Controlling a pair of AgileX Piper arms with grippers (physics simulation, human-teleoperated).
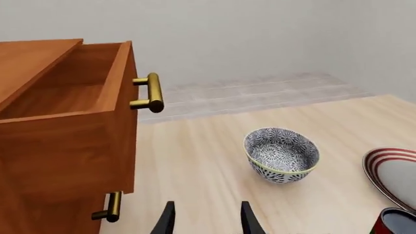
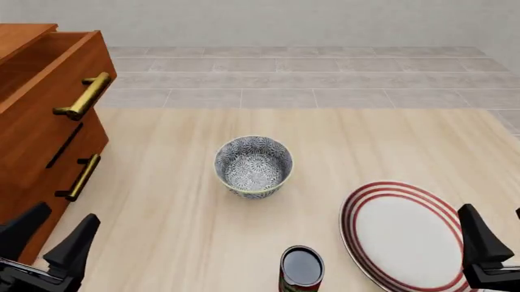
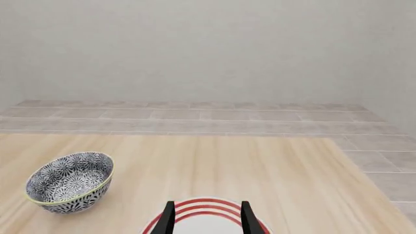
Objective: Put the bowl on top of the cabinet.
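Observation:
The blue-grey floral bowl point(image 2: 253, 166) stands upright on the wooden table, right of the cabinet point(image 2: 41, 134), whose top drawer is pulled out. The left wrist view shows the bowl point(image 1: 281, 155) ahead of my left gripper point(image 1: 208, 222) and off to one side, with the cabinet point(image 1: 65, 146) close by. My left gripper point(image 2: 50, 236) is open and empty at the near left, in front of the cabinet. My right gripper point(image 2: 500, 236) is open and empty at the near right. In the right wrist view the bowl point(image 3: 70, 182) lies well aside of the right gripper point(image 3: 206, 219).
A white plate with red rings point(image 2: 406, 234) lies near right of the bowl, under my right gripper's side. A dark can point(image 2: 301, 267) stands near the front edge between bowl and plate. The open drawer's brass handle point(image 2: 84, 96) juts toward the table middle.

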